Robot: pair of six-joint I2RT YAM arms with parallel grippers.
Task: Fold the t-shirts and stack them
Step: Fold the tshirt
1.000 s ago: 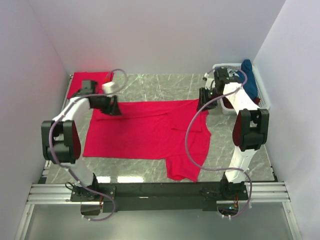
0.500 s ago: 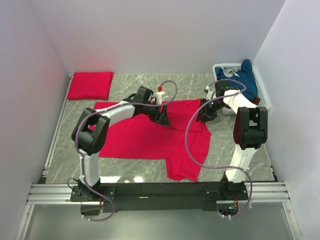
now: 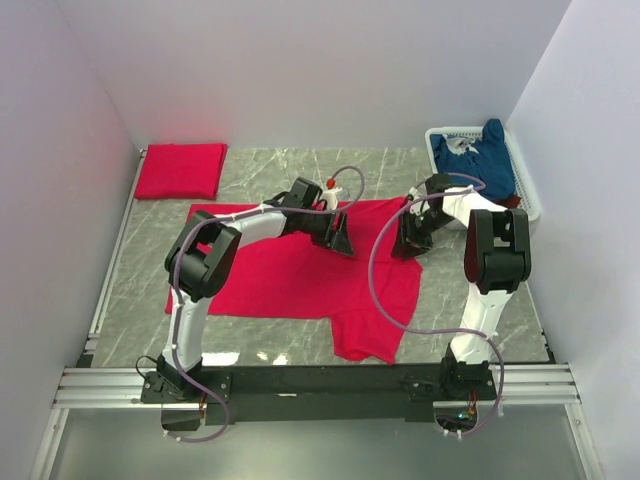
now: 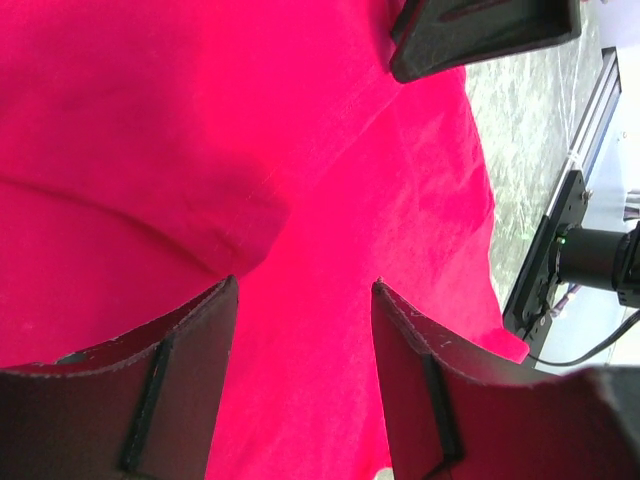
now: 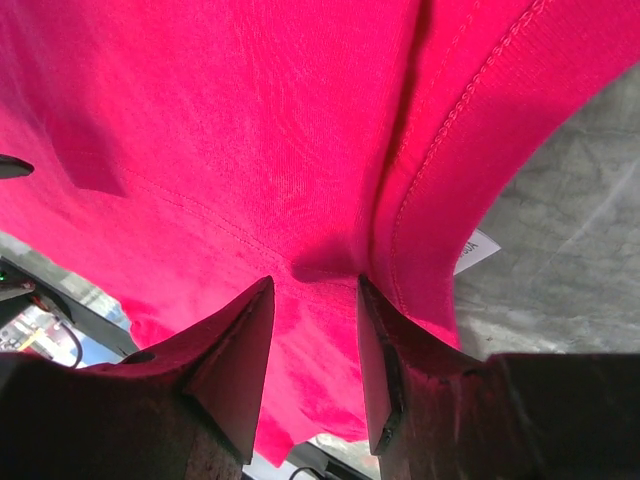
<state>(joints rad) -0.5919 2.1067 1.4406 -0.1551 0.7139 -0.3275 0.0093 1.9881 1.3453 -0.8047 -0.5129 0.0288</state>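
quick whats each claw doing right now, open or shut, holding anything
left claw: open, over the spread red t-shirt, holding nothing
right claw: open, tips either side of a small pucker in the same shirt, not clamped on it

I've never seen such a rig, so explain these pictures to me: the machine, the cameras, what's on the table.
Two robot arms are bolted at the near edge of a grey marbled table, each ending in a two-finger gripper. One picture looks down from above and behind; the other two come from wrist cameras. A bright red cloth t-shirt lies spread on it, a folded red shirt lies far left, and a navy blue shirt drapes a white plastic basket far right. The left gripper and right gripper are open, tips down at the spread shirt; nothing is lifted.
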